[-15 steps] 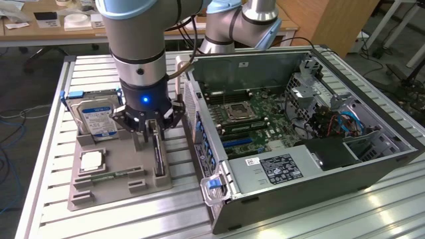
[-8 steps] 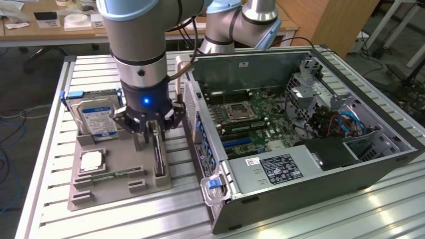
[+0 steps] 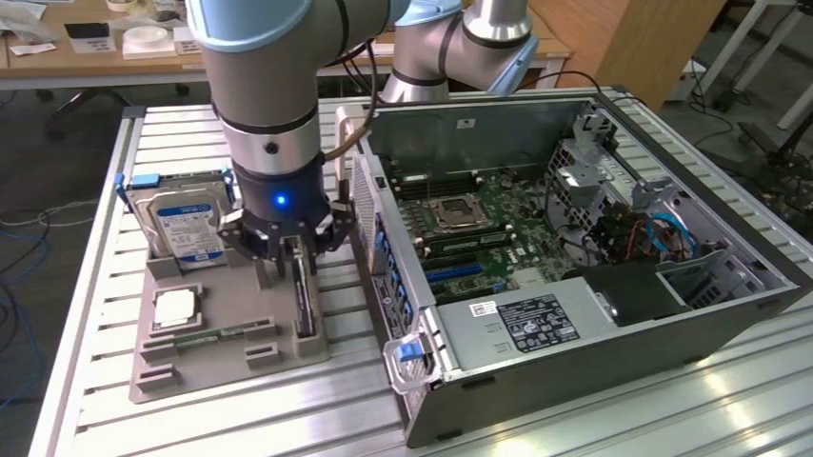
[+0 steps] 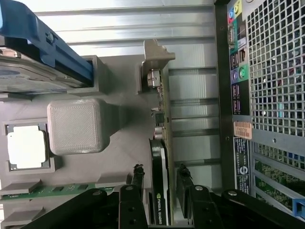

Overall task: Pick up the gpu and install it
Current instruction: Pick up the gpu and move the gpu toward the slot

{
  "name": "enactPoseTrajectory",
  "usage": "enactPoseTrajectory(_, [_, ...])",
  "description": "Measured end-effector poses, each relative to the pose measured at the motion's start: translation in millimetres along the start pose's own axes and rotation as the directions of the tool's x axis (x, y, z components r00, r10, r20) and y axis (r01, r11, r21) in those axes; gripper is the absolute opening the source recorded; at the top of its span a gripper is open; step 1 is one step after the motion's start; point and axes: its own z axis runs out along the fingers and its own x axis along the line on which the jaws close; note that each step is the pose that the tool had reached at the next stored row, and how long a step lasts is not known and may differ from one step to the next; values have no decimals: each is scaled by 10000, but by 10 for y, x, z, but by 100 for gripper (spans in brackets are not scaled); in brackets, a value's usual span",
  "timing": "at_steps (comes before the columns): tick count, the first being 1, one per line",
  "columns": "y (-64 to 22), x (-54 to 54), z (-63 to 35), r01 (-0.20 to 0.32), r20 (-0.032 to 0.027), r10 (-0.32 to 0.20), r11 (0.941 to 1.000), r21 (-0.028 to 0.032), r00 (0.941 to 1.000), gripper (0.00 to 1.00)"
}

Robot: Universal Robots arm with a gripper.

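Here the robot arm's black claw [image 3: 301,276] [image 4: 160,179] hangs low over the grey plastic holder tray [image 3: 228,360] [image 4: 124,143] on the slatted aluminium table [image 3: 254,419]. Its fingers [image 4: 137,177] stand apart, one on each side of the gpu [image 3: 304,307] [image 4: 158,162], with a narrow gap at either face. The green card with its black cooler stands on edge in the tray's slot, just beside the open black computer case [image 3: 711,324] [image 4: 276,62]. A silver hard drive with a blue-white label [image 3: 188,224] [image 4: 28,78] stands at the tray's far end.
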Motion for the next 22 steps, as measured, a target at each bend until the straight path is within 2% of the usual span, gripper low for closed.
enactPoseTrajectory(8, [-10,2,109,0,0,0,10000,-1,10000,42])
enactPoseTrajectory(16, [-51,-1,125,0,0,0,10000,0,10000,42])
enactPoseTrajectory(22, [-60,1,198,0,0,0,10000,0,10000,42])
